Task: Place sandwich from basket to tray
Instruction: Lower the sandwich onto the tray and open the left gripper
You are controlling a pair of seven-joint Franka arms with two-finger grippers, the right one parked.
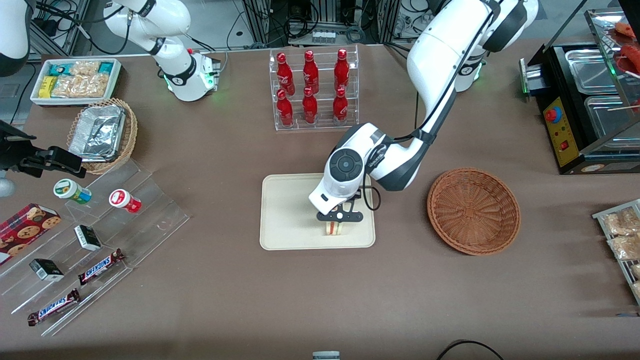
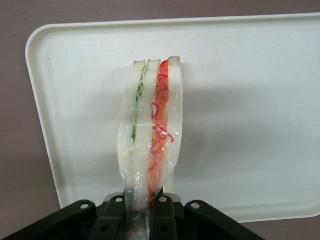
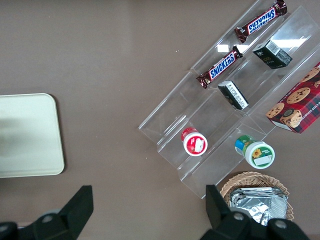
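My left gripper (image 1: 339,220) hangs over the cream tray (image 1: 285,215), near the tray's edge closest to the front camera. It is shut on the sandwich (image 1: 333,228), a wrapped wedge with green and red filling, which points down at the tray. The wrist view shows the sandwich (image 2: 150,125) held by its narrow end between the dark fingers (image 2: 162,210), with the tray (image 2: 250,100) beneath it. I cannot tell whether the sandwich touches the tray. The reddish-brown woven basket (image 1: 473,210) stands empty beside the tray, toward the working arm's end of the table.
A clear rack of red bottles (image 1: 314,90) stands farther from the front camera than the tray. Toward the parked arm's end are a stepped acrylic display (image 1: 95,240) with snacks, a foil-lined wicker basket (image 1: 102,134) and a white bin of packets (image 1: 75,80). A black warmer (image 1: 585,100) sits at the working arm's end.
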